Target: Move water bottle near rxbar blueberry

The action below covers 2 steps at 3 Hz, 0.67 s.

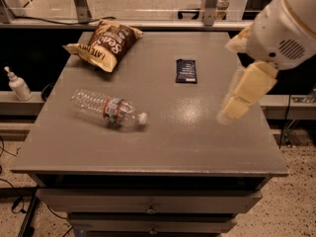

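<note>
The water bottle (109, 110) lies on its side on the left half of the grey table (163, 142), white cap pointing right toward the middle. The rxbar blueberry (186, 70), a small dark navy wrapper, lies flat at the back right of the table. My gripper (231, 110) hangs from the white arm (284, 28) above the table's right side. It is to the right of the bottle and the bar, and holds nothing.
A brown-and-tan chip bag (106, 43) lies at the back left corner. A small white pump bottle (17, 84) stands on a ledge left of the table. A rail with posts runs behind the table. Drawers sit below the front edge.
</note>
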Each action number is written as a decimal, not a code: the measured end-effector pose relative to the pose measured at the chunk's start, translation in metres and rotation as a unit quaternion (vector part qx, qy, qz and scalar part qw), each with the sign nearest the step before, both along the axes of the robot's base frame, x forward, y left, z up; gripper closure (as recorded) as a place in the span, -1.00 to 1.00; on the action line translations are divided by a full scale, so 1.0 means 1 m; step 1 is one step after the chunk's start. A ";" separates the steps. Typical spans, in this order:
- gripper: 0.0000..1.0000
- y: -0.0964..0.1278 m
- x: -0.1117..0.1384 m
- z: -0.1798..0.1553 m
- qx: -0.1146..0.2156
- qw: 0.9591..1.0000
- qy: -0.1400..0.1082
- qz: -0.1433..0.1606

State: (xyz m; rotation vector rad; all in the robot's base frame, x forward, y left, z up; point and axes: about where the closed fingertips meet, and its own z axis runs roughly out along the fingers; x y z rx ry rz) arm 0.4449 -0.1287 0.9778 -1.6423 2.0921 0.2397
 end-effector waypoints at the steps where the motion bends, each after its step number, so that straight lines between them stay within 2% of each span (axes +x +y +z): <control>1: -1.00 0.066 -0.005 0.002 0.079 0.996 0.001 0.033; 2: -1.00 0.115 -0.013 -0.003 0.143 0.988 0.000 0.055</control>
